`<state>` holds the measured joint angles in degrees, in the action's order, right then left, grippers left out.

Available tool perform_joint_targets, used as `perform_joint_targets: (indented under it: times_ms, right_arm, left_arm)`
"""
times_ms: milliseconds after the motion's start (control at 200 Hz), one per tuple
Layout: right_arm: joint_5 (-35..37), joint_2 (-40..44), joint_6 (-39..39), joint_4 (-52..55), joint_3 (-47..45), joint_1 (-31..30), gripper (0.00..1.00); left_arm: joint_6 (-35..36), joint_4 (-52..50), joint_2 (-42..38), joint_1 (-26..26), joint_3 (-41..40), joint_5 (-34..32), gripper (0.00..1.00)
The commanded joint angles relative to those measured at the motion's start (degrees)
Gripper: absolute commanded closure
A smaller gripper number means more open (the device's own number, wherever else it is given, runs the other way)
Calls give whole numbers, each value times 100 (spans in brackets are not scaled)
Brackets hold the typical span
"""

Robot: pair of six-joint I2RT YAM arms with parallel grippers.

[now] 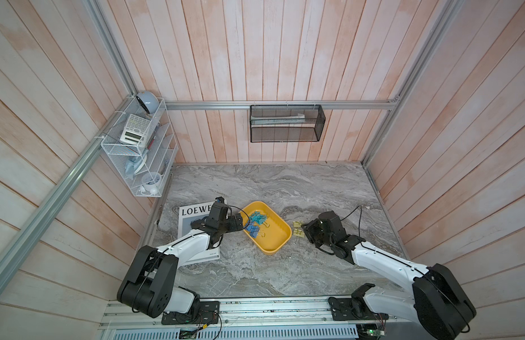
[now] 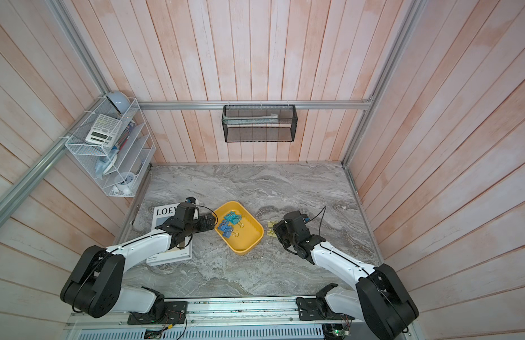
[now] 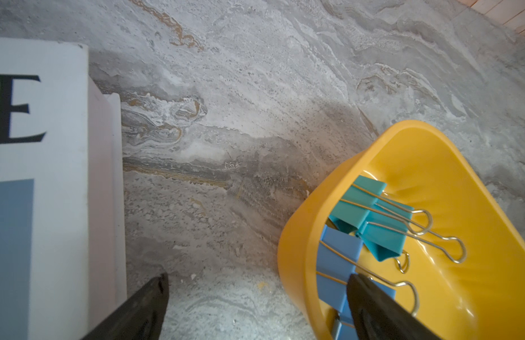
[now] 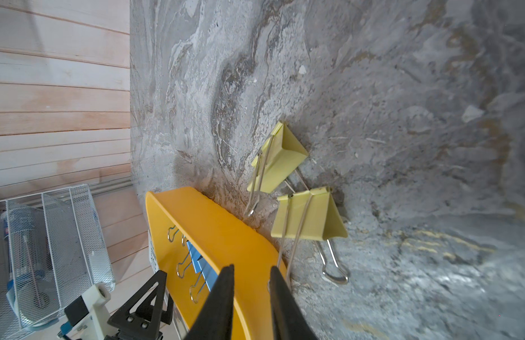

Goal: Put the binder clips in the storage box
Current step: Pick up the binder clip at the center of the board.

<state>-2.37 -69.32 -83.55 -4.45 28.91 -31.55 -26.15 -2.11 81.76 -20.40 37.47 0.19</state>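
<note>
Progress: blue clips (image 3: 338, 259), teal clips (image 3: 370, 206) in storage box (image 3: 293, 265); yellow clips (image 4: 308, 217) await you outside; left gripper (image 3: 258, 279) gapes, right gripper (image 4: 252, 269) barely parted.

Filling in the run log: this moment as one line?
blue and teal clips: in storage box; yellow clips: on table beside box; left gripper: open; right gripper: narrowly open, near yellow clips
</note>
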Motion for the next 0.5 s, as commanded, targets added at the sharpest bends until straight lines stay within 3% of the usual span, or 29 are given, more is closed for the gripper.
perform_joint_targets:
  times_ms: [0, 495]
  right_arm:
    - [-40, -114, -309, -438, -143, 33, 74]
    - [-156, -893, -388, -1055, -47, 292, 75]
  left_arm:
    - [31, 54, 0, 25, -56, 27, 0]
    - [47, 55, 2, 27, -67, 21, 0]
